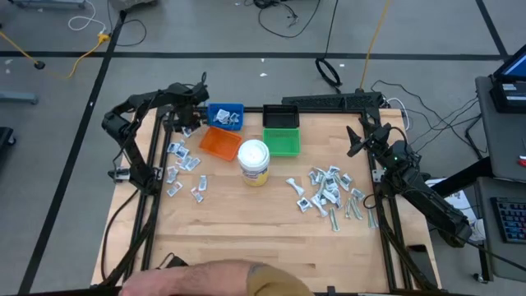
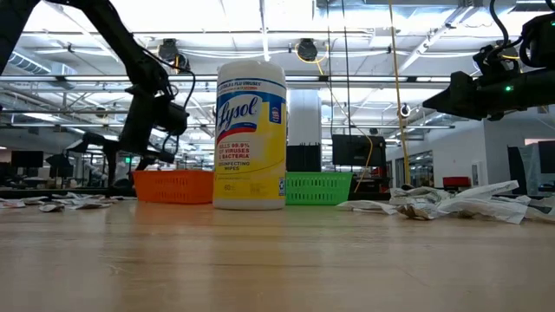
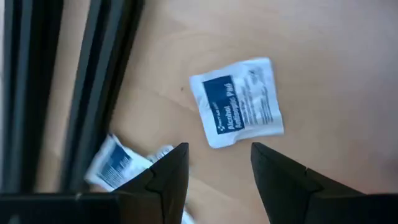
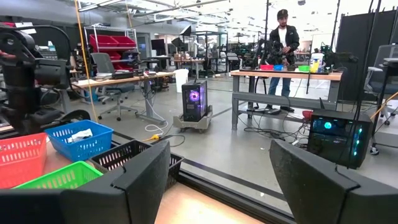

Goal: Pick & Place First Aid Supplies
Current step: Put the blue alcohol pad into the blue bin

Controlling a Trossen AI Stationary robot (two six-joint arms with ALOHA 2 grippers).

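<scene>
The first aid supplies lie flat on the wooden table in two scatters: small white-and-grey packets at the left point(image 1: 184, 167) and a denser pile at the right point(image 1: 329, 193). My left gripper point(image 3: 219, 158) points down over the table's far left corner point(image 1: 187, 125), open and empty. Just beyond its fingertips lies a white alcohol pad packet with a blue label point(image 3: 239, 102); another packet point(image 3: 118, 165) lies beside one finger. My right gripper point(image 4: 217, 168) waits open and raised at the right edge point(image 1: 355, 140), pointing level.
A blue bin point(image 1: 226, 115) with a few packets, a black bin point(image 1: 280, 115), an orange bin point(image 1: 220, 143) and a green bin point(image 1: 282, 142) stand at the far middle. A yellow-labelled wipes jar point(image 1: 253, 161) stands in front of them. A person's arm point(image 1: 246, 279) shows at the near edge.
</scene>
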